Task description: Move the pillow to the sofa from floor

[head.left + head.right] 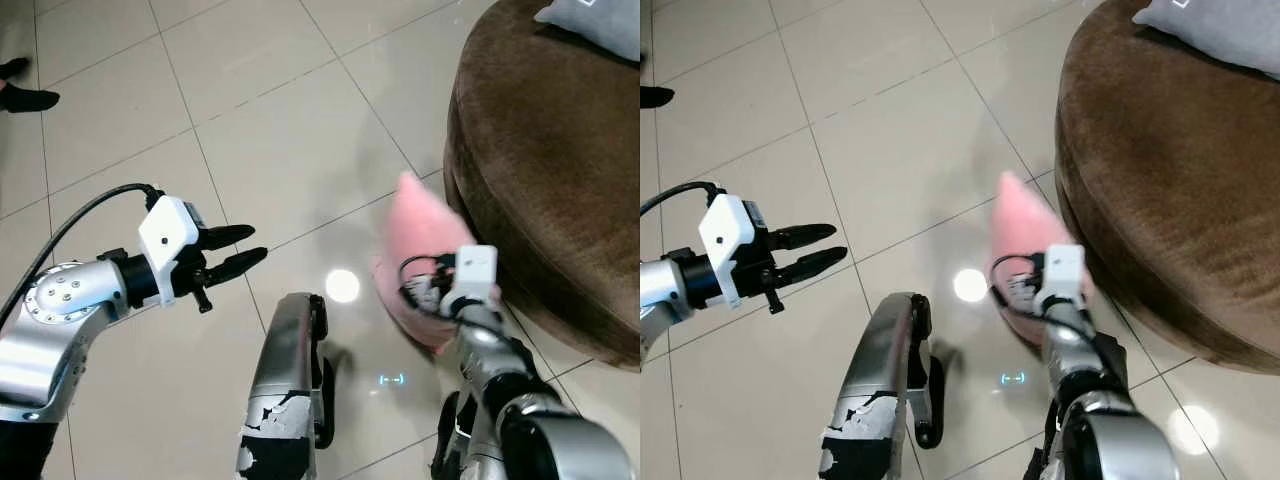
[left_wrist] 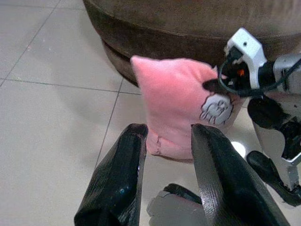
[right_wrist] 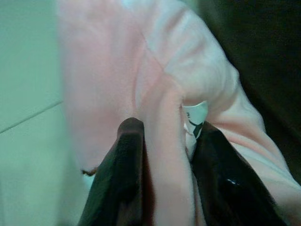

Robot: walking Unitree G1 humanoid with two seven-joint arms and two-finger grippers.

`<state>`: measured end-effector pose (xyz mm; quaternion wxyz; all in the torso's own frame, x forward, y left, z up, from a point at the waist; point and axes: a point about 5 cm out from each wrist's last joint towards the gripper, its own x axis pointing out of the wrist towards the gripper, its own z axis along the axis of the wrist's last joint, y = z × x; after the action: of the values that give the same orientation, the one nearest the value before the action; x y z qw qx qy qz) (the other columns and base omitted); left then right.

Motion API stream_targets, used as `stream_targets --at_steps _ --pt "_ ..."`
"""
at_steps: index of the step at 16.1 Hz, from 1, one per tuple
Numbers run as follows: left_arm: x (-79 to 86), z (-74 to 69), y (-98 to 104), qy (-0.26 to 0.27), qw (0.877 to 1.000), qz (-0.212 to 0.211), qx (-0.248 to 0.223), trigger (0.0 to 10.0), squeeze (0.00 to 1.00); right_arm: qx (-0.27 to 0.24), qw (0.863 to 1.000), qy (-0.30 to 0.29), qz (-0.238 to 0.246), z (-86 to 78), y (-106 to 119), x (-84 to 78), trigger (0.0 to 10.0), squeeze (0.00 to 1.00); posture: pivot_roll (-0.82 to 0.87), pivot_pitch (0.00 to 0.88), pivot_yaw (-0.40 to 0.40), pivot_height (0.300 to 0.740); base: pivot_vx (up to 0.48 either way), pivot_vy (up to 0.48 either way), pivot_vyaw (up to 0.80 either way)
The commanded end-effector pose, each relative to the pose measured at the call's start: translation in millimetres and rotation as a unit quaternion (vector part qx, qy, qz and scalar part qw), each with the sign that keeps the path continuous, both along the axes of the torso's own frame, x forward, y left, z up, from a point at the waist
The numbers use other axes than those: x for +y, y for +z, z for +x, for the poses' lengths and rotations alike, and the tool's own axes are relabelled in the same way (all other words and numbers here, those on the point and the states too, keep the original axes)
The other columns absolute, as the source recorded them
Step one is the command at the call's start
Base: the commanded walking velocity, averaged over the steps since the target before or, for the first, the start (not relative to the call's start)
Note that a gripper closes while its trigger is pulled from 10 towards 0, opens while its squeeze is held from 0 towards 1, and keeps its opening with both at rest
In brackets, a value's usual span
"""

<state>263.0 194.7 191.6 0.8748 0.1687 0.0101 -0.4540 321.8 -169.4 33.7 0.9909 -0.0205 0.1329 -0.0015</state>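
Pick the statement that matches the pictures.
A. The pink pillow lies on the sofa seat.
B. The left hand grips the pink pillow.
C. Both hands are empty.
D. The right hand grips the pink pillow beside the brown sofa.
D: the right hand pinches a fold of the pillow between its fingers, next to the sofa, while the left hand is open and apart from it.

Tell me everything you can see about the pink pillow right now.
The pink pillow is soft, plush-looking fabric with a small white cartoon patch and a white tag. It stands on edge, one corner pointing up, beside the base of the brown sofa, over the tiled floor. The right gripper is shut on a fold of it, pinching the fabric. The left gripper is open and apart from it.
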Motion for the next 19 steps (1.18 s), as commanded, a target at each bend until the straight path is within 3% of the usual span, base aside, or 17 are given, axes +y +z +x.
stream_targets --at_steps 1,4,5,8,11,13,14,15,17,19 --pt "-0.4 -1.2 -8.0 -0.002 1.0 -0.001 0.008 10.0 0.0 0.005 0.998 0.054 0.009 -10.0 -10.0 13.4 0.0 0.0 0.35 0.325 0.198 0.546 0.0 0.0 0.0" --pt "-8.3 6.4 -16.8 0.007 1.0 -0.016 -0.001 10.0 0.0 -0.033 0.995 0.09 0.019 -13.2 -5.8 20.1 0.0 0.0 0.27 0.294 0.161 0.546 0.0 0.0 0.0" --pt "-11.1 10.7 -22.6 0.019 0.999 -0.028 -0.009 10.0 0.0 -0.077 0.994 0.071 0.037 -11.7 4.1 25.8 0.0 0.0 0.23 0.273 0.141 0.546 0.0 0.0 0.0" --pt "-18.3 19.5 -32.9 0.039 0.998 -0.04 -0.02 10.0 0.0 -0.121 0.99 0.051 0.056 -8.9 17.3 35.9 0.0 0.0 0.15 0.238 0.105 0.546 0.0 0.0 0.0" --pt "-25.2 22.3 -41.6 0.049 0.997 -0.053 -0.021 10.0 0.0 -0.095 0.991 0.082 0.044 -13.2 8.2 46.3 0.0 0.0 0.11 0.227 0.09 0.546 0.0 0.0 0.0" --pt "-29.3 19.9 -45.1 0.046 0.997 -0.056 -0.027 10.0 0.0 -0.079 0.993 0.078 0.027 -15.8 2.8 44.7 0.0 0.0 0.12 0.226 0.082 0.546 0.0 0.0 0.0" --pt "-28.5 18.6 -45.7 0.05 0.997 -0.058 -0.032 10.0 0.0 -0.063 0.997 0.037 0.002 -15.6 -0.5 33.1 10.0 0.45 0.13 0.235 0.08 0.546 0.0 0.0 0.0" --pt "-26.6 14.7 -45.9 0.048 0.997 -0.053 -0.032 10.0 0.0 -0.03 0.999 -0.043 0.003 -15.9 -7.2 9.6 10.0 1.0 0.14 0.238 0.082 0.546 0.0 0.0 0.0" --pt "-24.5 12.9 -45.4 0.047 0.997 -0.05 -0.031 10.0 0.0 -0.018 0.997 -0.077 0.004 -17.2 -10.1 0.3 10.0 1.0 0.16 0.242 0.089 0.546 0.0 0.0 0.0" --pt "-19.7 10.4 -44.2 0.047 0.998 -0.042 -0.028 10.0 0.0 0.009 0.987 -0.152 0.044 -21.7 -16.7 -21.8 10.0 1.0 0.18 0.251 0.1 0.546 0.0 0.0 0.0"
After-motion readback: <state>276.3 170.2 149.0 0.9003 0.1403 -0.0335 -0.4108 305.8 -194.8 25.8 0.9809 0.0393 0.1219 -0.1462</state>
